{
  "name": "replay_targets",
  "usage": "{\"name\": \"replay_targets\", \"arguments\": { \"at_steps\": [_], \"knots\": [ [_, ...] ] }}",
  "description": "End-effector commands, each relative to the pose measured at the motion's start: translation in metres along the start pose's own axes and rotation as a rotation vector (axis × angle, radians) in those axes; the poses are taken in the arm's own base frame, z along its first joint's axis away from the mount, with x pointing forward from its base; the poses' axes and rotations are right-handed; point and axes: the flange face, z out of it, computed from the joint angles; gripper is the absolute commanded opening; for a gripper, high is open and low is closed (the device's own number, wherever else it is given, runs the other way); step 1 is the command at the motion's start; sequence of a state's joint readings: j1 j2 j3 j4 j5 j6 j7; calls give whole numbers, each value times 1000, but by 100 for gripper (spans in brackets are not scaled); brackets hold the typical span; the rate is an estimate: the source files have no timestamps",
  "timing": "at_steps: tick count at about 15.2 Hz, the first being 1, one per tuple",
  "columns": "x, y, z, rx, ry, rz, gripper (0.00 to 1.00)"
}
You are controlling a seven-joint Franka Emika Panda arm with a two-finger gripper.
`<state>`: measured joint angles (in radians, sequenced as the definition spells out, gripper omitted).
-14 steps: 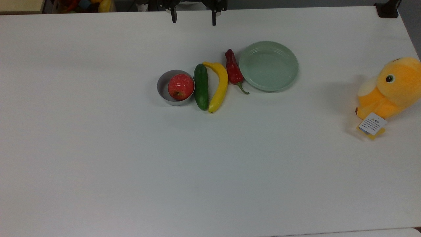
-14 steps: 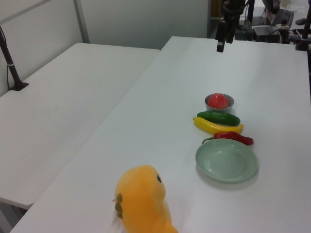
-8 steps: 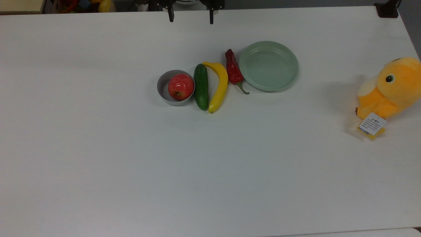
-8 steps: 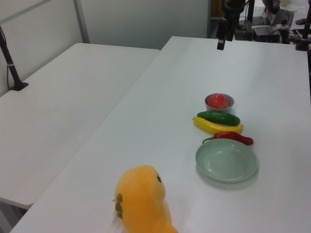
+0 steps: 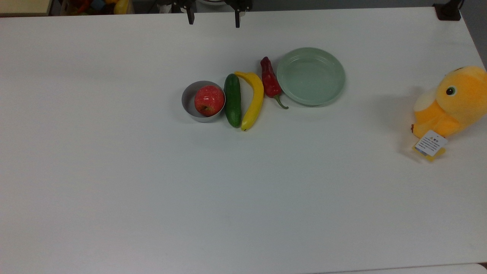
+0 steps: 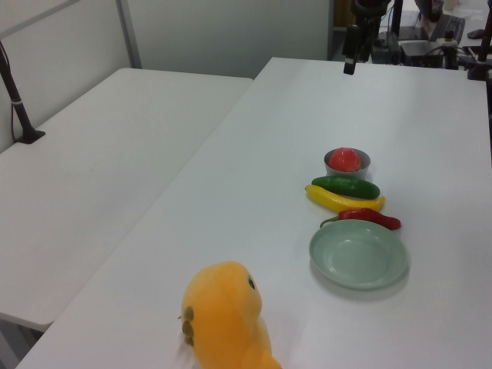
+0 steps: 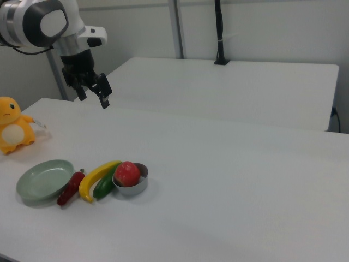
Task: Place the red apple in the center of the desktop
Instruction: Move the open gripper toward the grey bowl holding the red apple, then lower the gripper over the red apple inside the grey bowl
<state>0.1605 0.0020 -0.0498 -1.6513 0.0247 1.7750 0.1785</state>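
Near the middle of the large white matte surface (image 5: 152, 182), a glossy red apple (image 5: 209, 100) sits inside a small grey round bowl (image 5: 187, 99). Toward the top view's right, in a row, lie a dark green cucumber (image 5: 233, 100) touching the bowl, a curved yellow banana (image 5: 254, 99), a dark-red chili pepper (image 5: 270, 82) and a pale green round plate (image 5: 311, 76). An orange plush toy (image 5: 451, 102) sits well apart. Above the far edge, the black two-finger end effector (image 7: 91, 92) hangs released, fingers spread, holding nothing.
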Motion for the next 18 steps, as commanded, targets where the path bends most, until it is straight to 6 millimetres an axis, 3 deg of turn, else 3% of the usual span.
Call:
{"name": "replay_targets", "arguments": {
  "at_steps": [1, 4, 7, 10, 12, 18],
  "knots": [
    [-1, 1, -1, 25, -12, -4, 100],
    [-9, -4, 26, 21, -78, 6, 100],
    [11, -2, 41, 30, 5, 18, 100],
    [38, -3, 91, 25, 45, 22, 100],
    [44, 0, 116, 6, 20, 12, 100],
    [39, 15, 137, -14, -26, 30, 100]
  ]
}}
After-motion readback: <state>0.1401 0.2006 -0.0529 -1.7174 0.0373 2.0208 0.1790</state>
